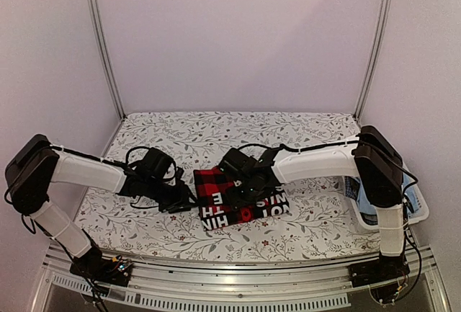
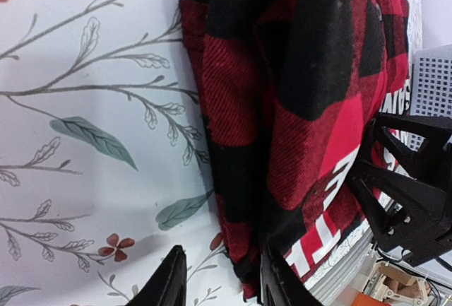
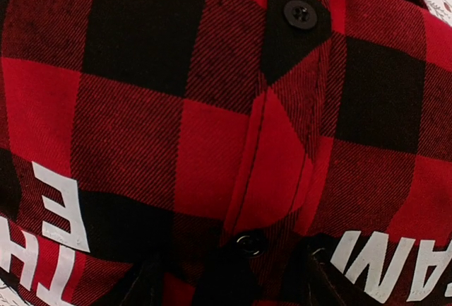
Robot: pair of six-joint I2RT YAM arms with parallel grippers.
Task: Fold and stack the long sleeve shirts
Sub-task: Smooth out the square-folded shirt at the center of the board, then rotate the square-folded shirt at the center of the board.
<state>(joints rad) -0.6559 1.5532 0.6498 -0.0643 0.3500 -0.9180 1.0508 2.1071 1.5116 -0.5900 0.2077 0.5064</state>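
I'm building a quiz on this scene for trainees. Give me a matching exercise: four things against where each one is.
Things:
1 shirt
2 basket
3 left claw
4 right claw

Places:
A over the shirt
B right edge of the table
C folded, mid-table
D at the shirt's left edge

Pairs: 1-C, 2-B, 3-D, 4-A

A: From where is the top camera looking?
B: It's looking down from above and behind the arm bases, taking in the whole table.
A: And the wrists?
B: Both are facing down, close on the checked shirt, which all three are sharing.
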